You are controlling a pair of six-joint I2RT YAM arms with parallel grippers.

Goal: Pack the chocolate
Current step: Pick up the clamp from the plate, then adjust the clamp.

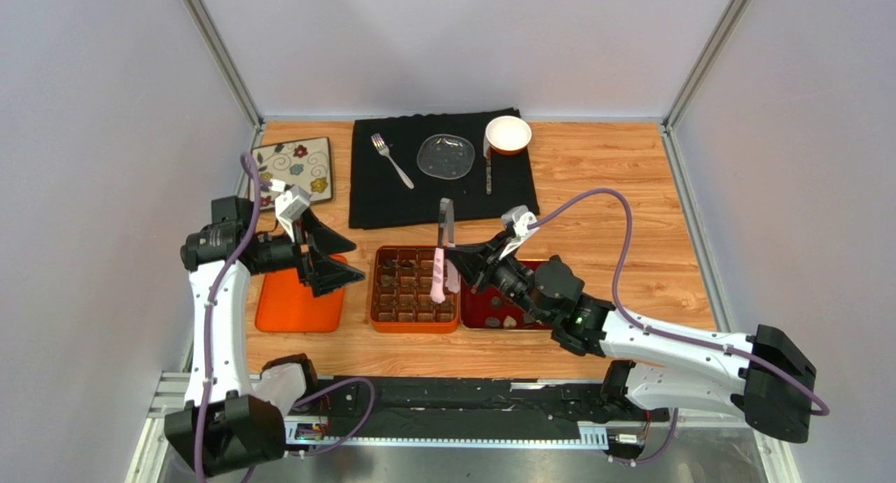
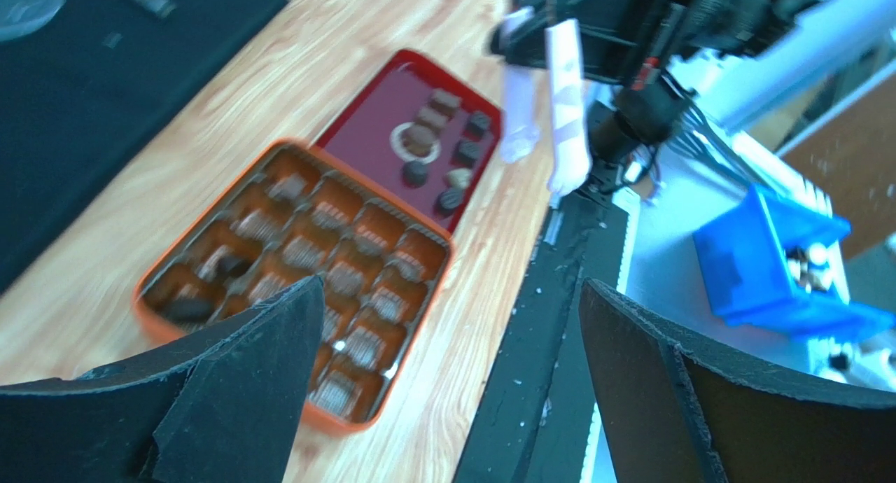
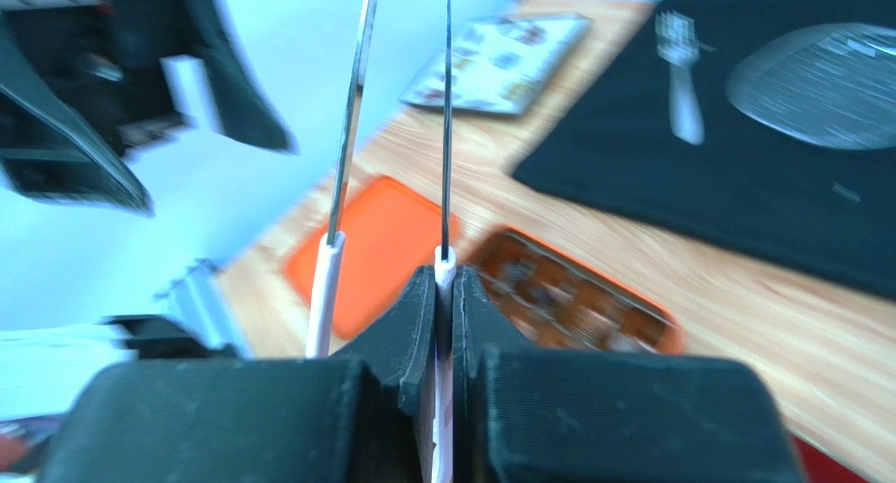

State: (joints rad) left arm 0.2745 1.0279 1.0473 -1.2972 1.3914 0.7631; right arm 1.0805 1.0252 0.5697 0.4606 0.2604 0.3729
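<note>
Several pieces of chocolate (image 2: 421, 142) lie on a dark red tray (image 1: 475, 313) to the right of the orange box (image 1: 371, 289). The box's grid holds a few pieces (image 2: 226, 263) at its far end. My right gripper (image 1: 463, 268) hangs over the seam between box and tray. It is shut on one white-handled arm of the metal tongs (image 3: 446, 137). The other arm of the tongs stands free beside the jaws. My left gripper (image 1: 326, 263) is open and empty above the orange lid (image 1: 298, 305), left of the box.
A black mat (image 1: 442, 194) at the back carries a fork (image 1: 390, 159), a glass plate (image 1: 446, 154), a knife and a white bowl (image 1: 508, 134). A floral plate (image 1: 297, 170) sits back left. A blue bin (image 2: 773, 263) shows beyond the table's near edge.
</note>
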